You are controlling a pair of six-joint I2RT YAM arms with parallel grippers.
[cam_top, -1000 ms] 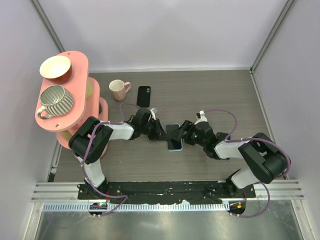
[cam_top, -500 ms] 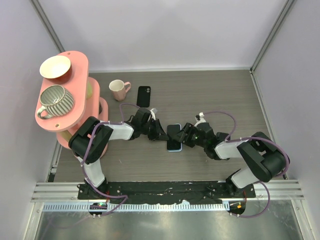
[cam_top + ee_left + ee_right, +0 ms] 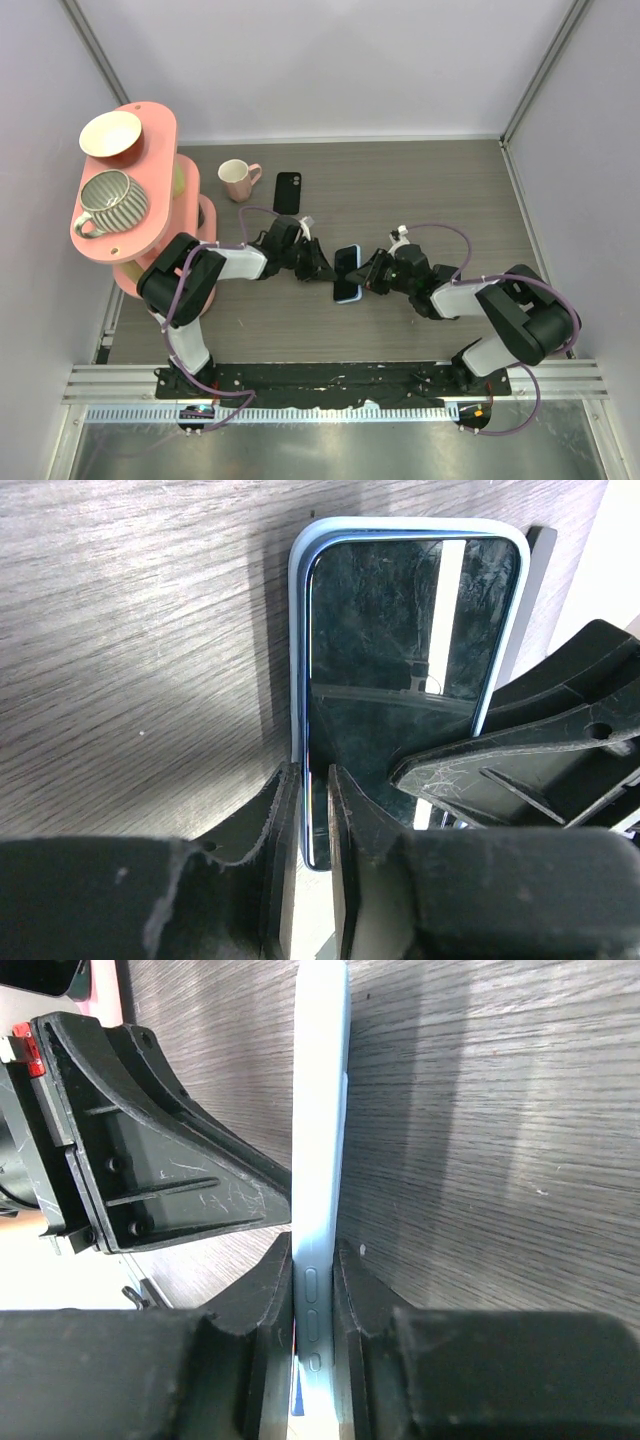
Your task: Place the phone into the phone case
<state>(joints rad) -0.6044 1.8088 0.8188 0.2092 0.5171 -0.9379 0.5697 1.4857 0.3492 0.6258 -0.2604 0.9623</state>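
pinching the phone (image 3: 347, 274) case — left gripper (image 3: 312, 780), right gripper (image 3: 314, 1252)

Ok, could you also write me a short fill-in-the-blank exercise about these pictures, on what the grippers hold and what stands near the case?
1. The left gripper and the right gripper are both shut on the light-blue ____.
2. The mug beside the black phone case is ____ in colour.
3. In the left wrist view, the black ____ of the held thing faces the camera.

Missing words: phone case; pink; screen.
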